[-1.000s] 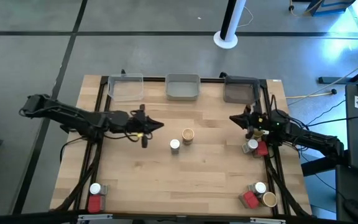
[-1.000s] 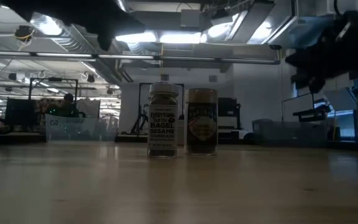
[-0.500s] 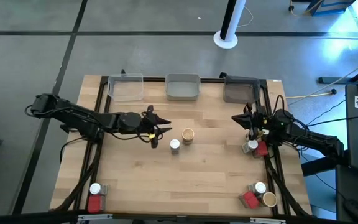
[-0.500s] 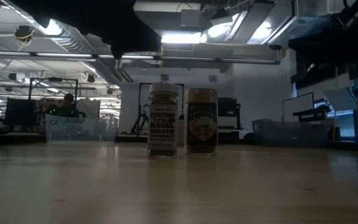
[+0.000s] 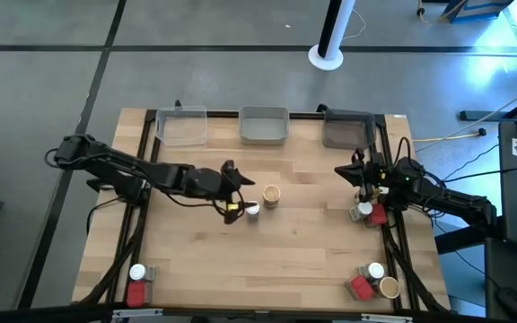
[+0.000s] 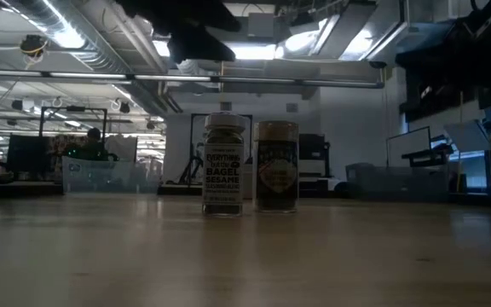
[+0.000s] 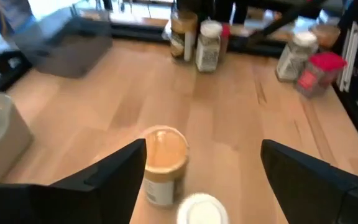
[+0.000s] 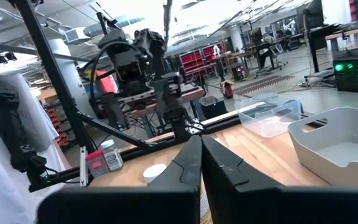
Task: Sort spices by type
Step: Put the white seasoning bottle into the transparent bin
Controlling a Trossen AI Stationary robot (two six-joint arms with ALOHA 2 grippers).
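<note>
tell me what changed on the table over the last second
The left gripper has reached rightward across the table and now hangs open over the white-capped jar, beside the tan-lidded jar; it holds nothing. The right gripper shifted slightly and stays shut near the right edge. Both middle jars, the corner spices and the trays have not moved.

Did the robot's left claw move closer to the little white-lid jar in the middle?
Yes. In the high view the left gripper slid right across the wooden table, ending beside the white-capped round jar, which stayed put.
</note>
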